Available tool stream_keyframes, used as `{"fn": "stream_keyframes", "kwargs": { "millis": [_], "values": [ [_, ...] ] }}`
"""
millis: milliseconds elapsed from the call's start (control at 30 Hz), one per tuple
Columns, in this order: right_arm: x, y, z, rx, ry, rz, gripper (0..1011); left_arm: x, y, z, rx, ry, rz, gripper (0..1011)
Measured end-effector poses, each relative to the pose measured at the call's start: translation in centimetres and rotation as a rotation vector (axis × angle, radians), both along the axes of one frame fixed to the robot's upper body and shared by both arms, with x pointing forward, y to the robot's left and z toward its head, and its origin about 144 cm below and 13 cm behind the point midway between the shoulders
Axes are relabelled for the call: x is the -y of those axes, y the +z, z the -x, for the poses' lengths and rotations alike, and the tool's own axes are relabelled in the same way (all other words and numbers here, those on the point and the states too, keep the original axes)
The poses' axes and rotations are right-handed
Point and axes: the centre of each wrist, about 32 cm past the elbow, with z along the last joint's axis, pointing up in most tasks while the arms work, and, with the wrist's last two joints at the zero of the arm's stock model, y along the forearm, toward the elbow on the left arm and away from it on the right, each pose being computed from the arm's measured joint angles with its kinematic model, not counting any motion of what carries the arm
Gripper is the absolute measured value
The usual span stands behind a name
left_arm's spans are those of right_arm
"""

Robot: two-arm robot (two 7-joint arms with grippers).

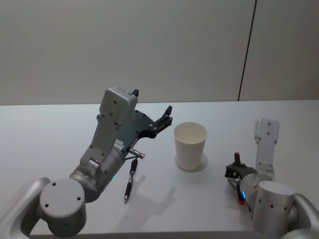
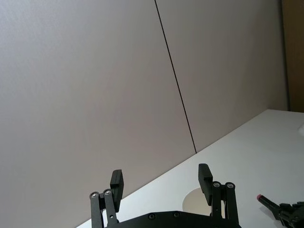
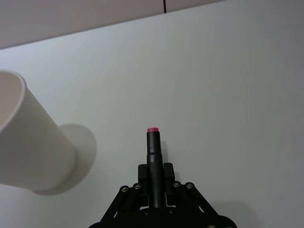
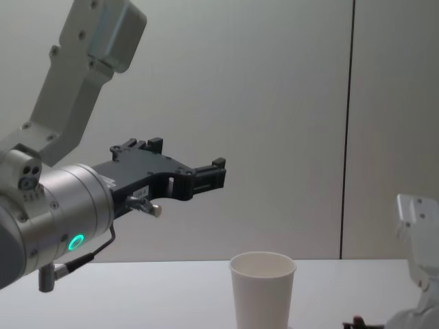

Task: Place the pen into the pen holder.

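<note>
Two pincers: left gripper [image 2: 160,174] wide and empty; right gripper [image 3: 154,170] clamps a red-tipped rod [image 3: 153,142], perhaps a pen.

left arm: reaching forward, elbow bent, wrist raised high | left gripper [image 2: 160,175]: held out with fingers spread wide, empty | right arm: sitting low at the right | right gripper [image 3: 154,175]: pinching a pen [image 3: 153,145] between closed fingers

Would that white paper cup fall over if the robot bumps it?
Likely: the pen holder looks empty and thin-walled, so probably light and easily slid or tipped. Its base is narrower than its rim, which probably worsens that.
</note>
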Motion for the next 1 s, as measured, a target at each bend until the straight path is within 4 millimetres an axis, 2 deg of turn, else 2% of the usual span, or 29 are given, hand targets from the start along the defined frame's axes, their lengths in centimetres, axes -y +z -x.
{"fn": "stream_keyframes", "kwargs": {
  "millis": [1000],
  "values": [
    [1.1,1.9,1.3,0.433,0.164,-0.016,185,0.0,0.0,0.0,0.000,0.000,0.000,1004]
  ]
}}
